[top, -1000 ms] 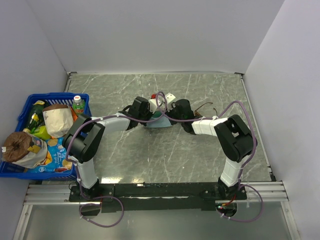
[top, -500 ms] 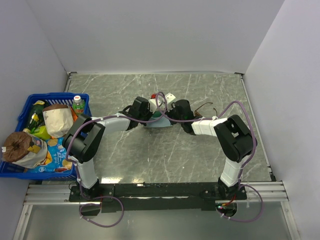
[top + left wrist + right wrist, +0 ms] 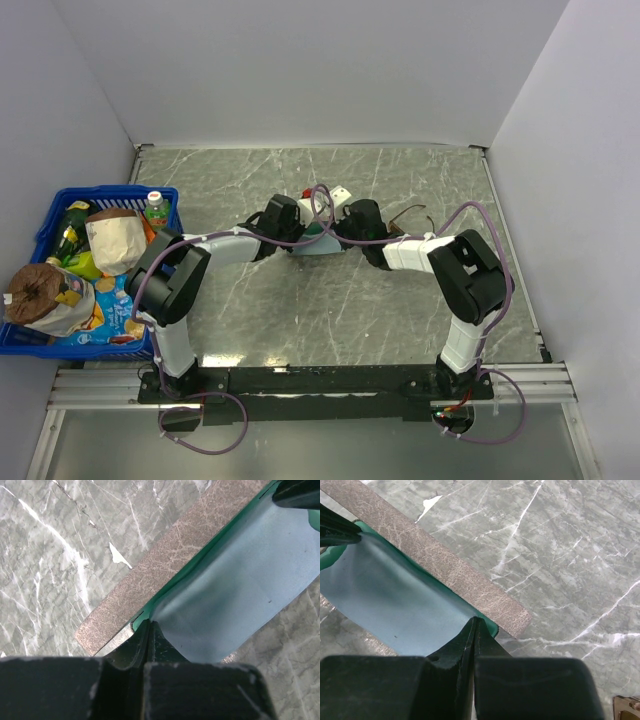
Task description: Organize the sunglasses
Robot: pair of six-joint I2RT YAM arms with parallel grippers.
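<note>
The light blue cloth [image 3: 320, 248] hangs stretched between my two grippers over the open grey-brown case [image 3: 170, 565] with teal lining. My left gripper [image 3: 150, 625] is shut on one corner of the cloth [image 3: 240, 590]. My right gripper [image 3: 476, 622] is shut on the opposite corner of the cloth [image 3: 395, 600], beside the case flap [image 3: 445, 565]. In the top view the left gripper [image 3: 298, 238] and right gripper [image 3: 342, 240] face each other mid-table. The sunglasses [image 3: 411, 215] lie on the table just right of the right wrist; a brown piece shows at the corner of the right wrist view [image 3: 626, 707].
A blue basket [image 3: 50, 215] full of groceries stands at the left edge. White camera mounts sit on the grippers. White walls close the table at back and sides.
</note>
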